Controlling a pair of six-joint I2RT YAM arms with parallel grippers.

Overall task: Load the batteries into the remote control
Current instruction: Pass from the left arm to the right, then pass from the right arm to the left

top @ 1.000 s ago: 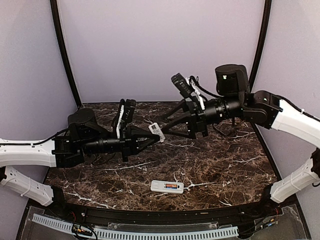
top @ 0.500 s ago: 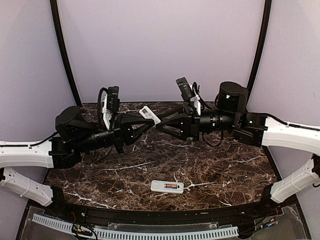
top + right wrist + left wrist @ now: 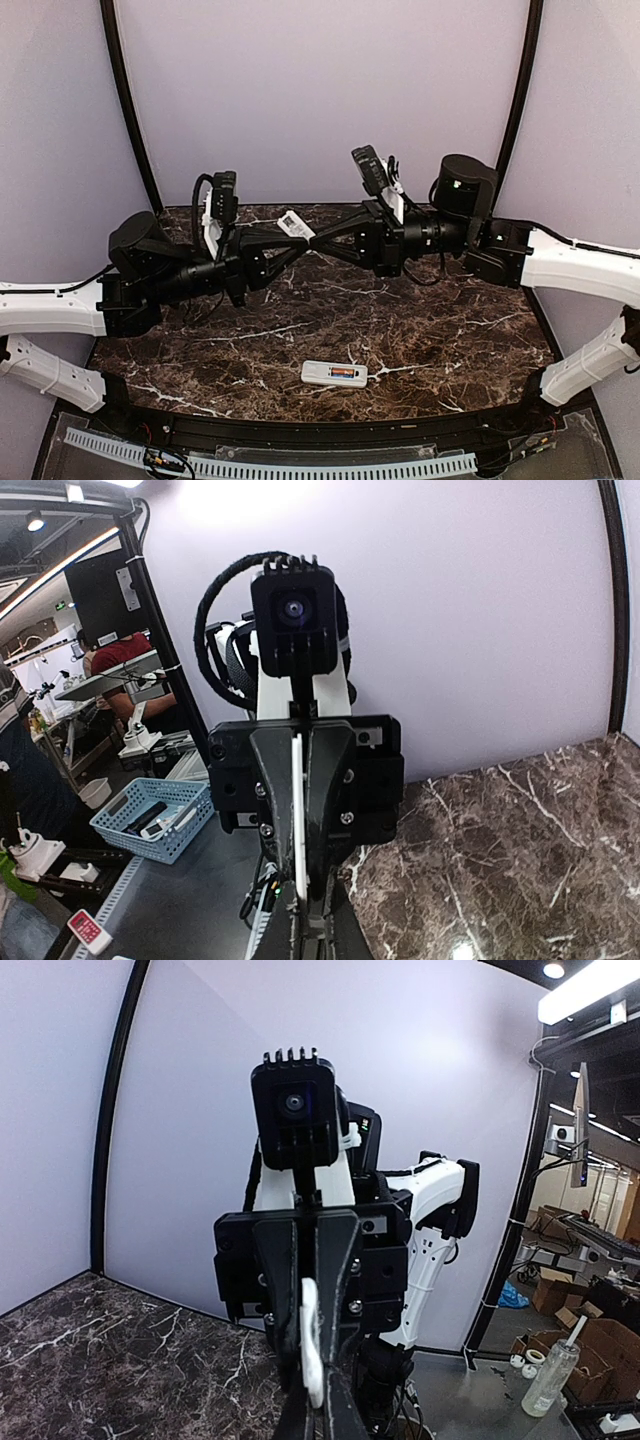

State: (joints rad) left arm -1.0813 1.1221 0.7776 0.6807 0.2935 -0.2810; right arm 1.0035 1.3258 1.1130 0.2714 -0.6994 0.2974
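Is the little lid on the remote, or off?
Off. The remote control lies on the table, an orange-red battery showing inside; the left gripper and right gripper pinch the white cover in the air.

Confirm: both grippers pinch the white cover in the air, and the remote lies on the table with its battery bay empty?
Not empty. The top external view shows an orange-red battery in the remote on the table. The left gripper and right gripper do pinch the white cover aloft.
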